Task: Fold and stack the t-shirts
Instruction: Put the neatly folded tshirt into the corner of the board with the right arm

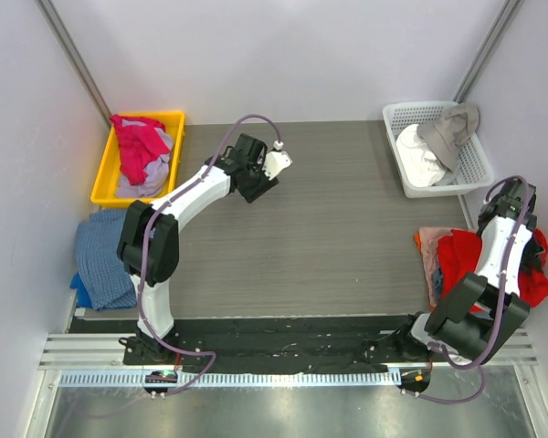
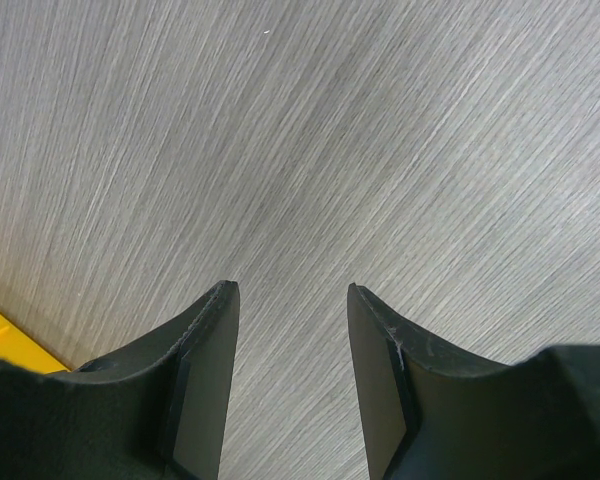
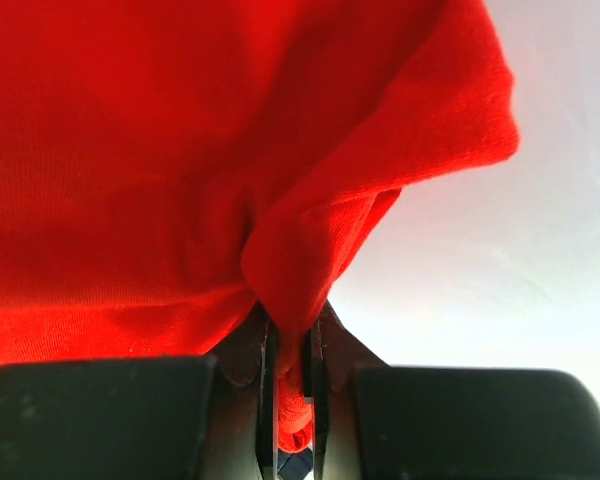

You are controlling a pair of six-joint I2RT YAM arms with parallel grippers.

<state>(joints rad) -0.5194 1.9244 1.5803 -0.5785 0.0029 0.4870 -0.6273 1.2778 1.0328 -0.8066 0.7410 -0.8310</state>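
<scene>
While the right gripper (image 3: 292, 345) is pinching a bunched fold of the red t-shirt (image 3: 160, 150) tight between its nearly closed fingers, the rest of that shirt is filling most of the right wrist view. It's spreading across the top and left of the frame, with pale wall showing at the right.

In the top view the red t-shirt is sitting in a crumpled heap at the right edge of the frame, partly behind the right arm. It's lying over a peach-coloured cloth (image 1: 426, 248) right at the edge of the worktop (image 1: 347, 237).

The left gripper (image 2: 292, 290) is hanging over bare worktop with its fingers apart and nothing between them. The top view is putting it in the upper middle-left, a bit right of the yellow bin (image 1: 104, 178).

That bin is holding a magenta-pink t-shirt (image 1: 137, 146) piled on a lavender t-shirt (image 1: 155, 173). Below it, at the left edge, a blue-grey cloth (image 1: 105, 251) is lying over a brighter blue piece. In the upper right a white basket (image 1: 479, 166) is holding white and grey-beige cloth.
</scene>
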